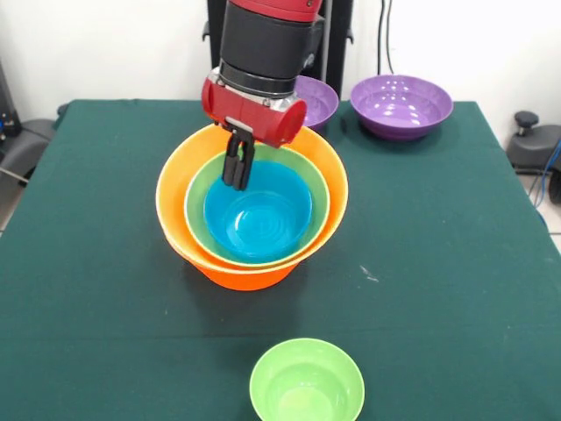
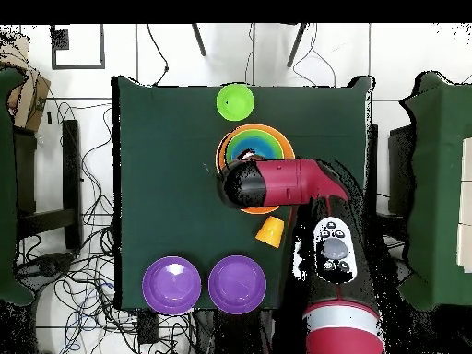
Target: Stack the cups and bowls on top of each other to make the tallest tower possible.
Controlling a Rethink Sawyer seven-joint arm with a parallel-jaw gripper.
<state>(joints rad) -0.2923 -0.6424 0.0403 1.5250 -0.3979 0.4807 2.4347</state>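
Note:
The tower (image 1: 254, 263) stands mid-table: a large orange bowl as base, a green bowl (image 1: 200, 219) nested in it, and a blue bowl (image 1: 259, 219) nested in that. It also shows in the overhead view (image 2: 258, 146). My gripper (image 1: 237, 180) hangs over the tower's far left side. Its fingers stand close together inside the blue bowl's rim. In the overhead view the arm's head (image 2: 247, 184) hides the gripper. An orange cup (image 2: 270, 231) stands beside the arm. The red cup is out of view.
A small green bowl (image 1: 307, 386) sits at the table's front edge, also seen in the overhead view (image 2: 235, 101). Two purple bowls (image 1: 401, 105) (image 1: 320, 98) sit side by side at the robot's end; the overhead view shows them as well (image 2: 171, 284) (image 2: 237, 284).

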